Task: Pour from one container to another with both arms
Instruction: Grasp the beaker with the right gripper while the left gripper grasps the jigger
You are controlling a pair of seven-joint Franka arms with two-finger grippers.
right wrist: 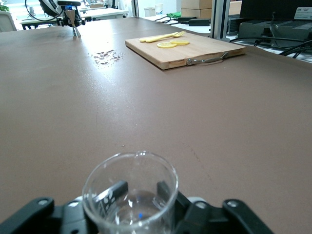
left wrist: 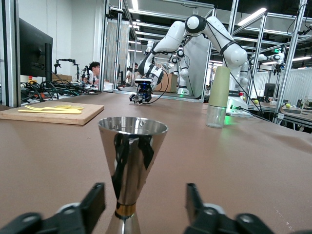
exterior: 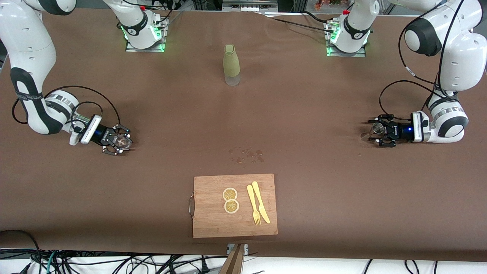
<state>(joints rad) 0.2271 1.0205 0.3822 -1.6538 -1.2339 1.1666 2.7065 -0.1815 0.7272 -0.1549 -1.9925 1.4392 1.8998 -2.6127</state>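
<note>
A steel jigger stands upright on the brown table near the left arm's end. My left gripper lies low at the table with its fingers either side of the jigger's waist, open, a gap showing on each side. A clear glass beaker sits at the right arm's end. My right gripper is closing on it, its fingers showing through the glass. I cannot tell whether the beaker rests on the table.
A green bottle with a clear base stands mid-table near the bases. A wooden cutting board near the front edge carries two lemon slices and a yellow fork and knife. Water droplets lie just above the board.
</note>
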